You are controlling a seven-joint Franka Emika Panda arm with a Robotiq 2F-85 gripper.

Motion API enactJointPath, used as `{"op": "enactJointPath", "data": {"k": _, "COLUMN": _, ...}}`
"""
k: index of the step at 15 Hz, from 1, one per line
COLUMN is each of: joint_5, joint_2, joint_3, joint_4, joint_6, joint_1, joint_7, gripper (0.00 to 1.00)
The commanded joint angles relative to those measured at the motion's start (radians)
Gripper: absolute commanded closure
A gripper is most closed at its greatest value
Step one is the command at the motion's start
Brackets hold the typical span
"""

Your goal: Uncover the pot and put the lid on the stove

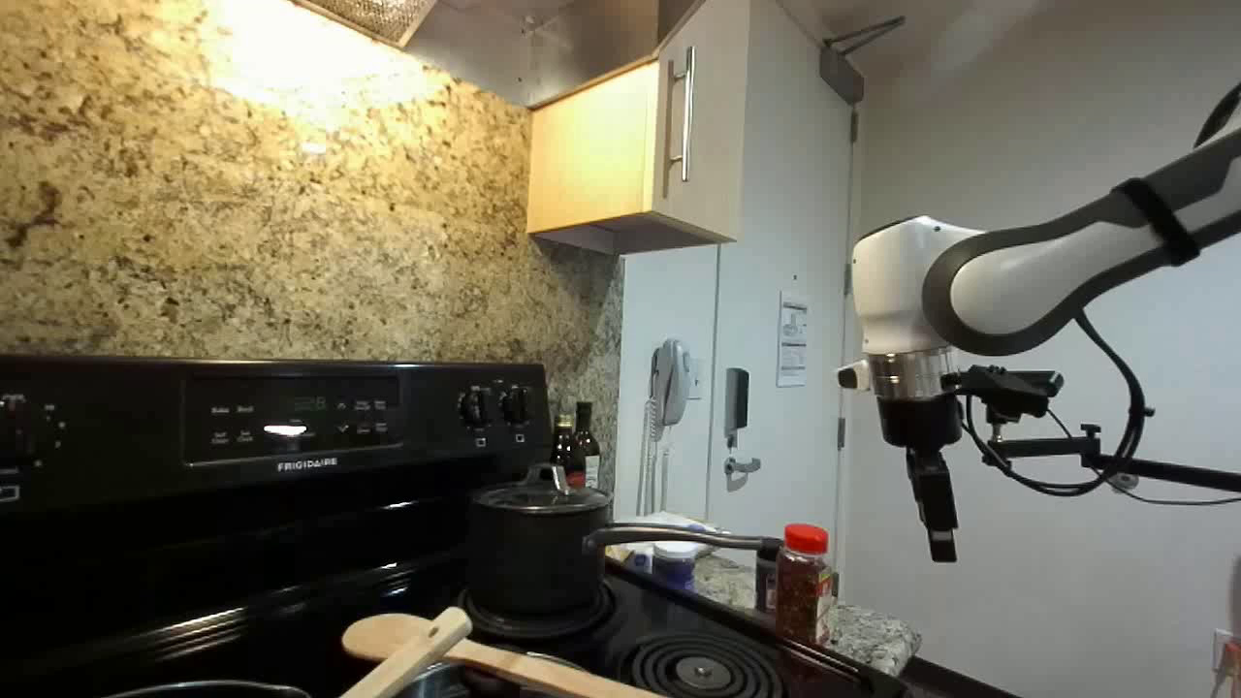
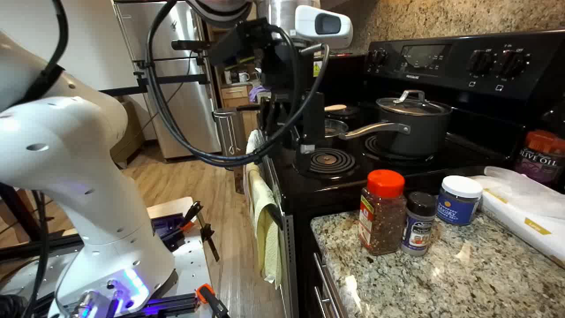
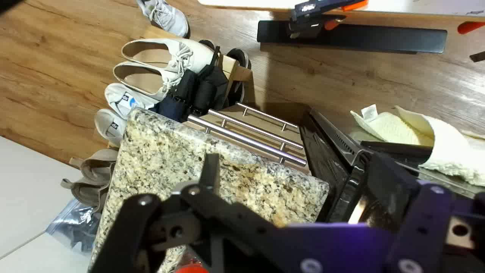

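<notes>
At the far left in an exterior view, the back panel (image 1: 126, 417) closes off the rear edge of the stove (image 1: 252, 553). Next, toward the stove's edge opposite the counter (image 1: 863, 625), a wooden spoon (image 1: 383, 635) lies crossed with a wooden handle (image 1: 417, 655); their support is only partly visible.

The pot (image 1: 533, 557) stands upright on the rear burner (image 1: 594, 615), at the stove's corner on the counter side. Its long handle (image 1: 679, 534) points toward the front edge, presumably so that it can be reached from there. The lid (image 1: 514, 497) is seated on the pot; uncovering is not yet done. A raised metal loop (image 2: 411, 92) at the lid's centre is the likely grasp point.

Nearer the front edge, the front burner (image 1: 703, 671) is a probable set-down place for the lid. Beyond it, a red-capped jar (image 1: 805, 591) stands on the counter, close to the edge that meets the stove.

Farthest right, the gripper (image 1: 940, 545) hangs pointing down, well apart from the lid. In the wrist view its fingers (image 3: 209, 172) are spread wide and hold nothing, a posture judged suitable for straddling the metal loop from above.

Working room, as judged, is best along an approach from the front edge. Travel should pass above the red-capped jar and the long handle. Caution: the back panel limits overshoot at the rear edge. Lower the lid well inside the front edge; set partly over it, the lid could tip.
</notes>
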Motion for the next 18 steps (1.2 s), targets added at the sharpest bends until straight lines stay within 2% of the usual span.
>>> {"op": "enactJointPath", "data": {"k": 1, "joint_5": -0.002, "joint_2": 0.0, "joint_3": -0.004, "joint_4": 0.001, "joint_6": -0.003, "joint_1": 0.005, "joint_7": 0.002, "gripper": 0.0}}
{"op": "enactJointPath", "data": {"k": 5, "joint_5": -0.002, "joint_2": 0.0, "joint_3": -0.004, "joint_4": 0.001, "joint_6": -0.003, "joint_1": 0.005, "joint_7": 0.002, "gripper": 0.0}}
{"op": "enactJointPath", "data": {"k": 9, "joint_5": 0.046, "joint_2": 0.017, "joint_3": 0.004, "joint_4": 0.067, "joint_6": 0.036, "joint_1": 0.033, "joint_7": 0.018, "gripper": 0.0}}
{"op": "enactJointPath", "data": {"k": 14, "joint_5": 0.129, "joint_2": 0.138, "joint_3": 0.04, "joint_4": 0.259, "joint_6": 0.11, "joint_1": 0.091, "joint_7": 0.09, "gripper": 0.0}}
{"op": "enactJointPath", "data": {"k": 18, "joint_5": 0.155, "joint_2": 0.286, "joint_3": 0.089, "joint_4": 0.414, "joint_6": 0.201, "joint_1": 0.105, "joint_7": 0.213, "gripper": 0.0}}
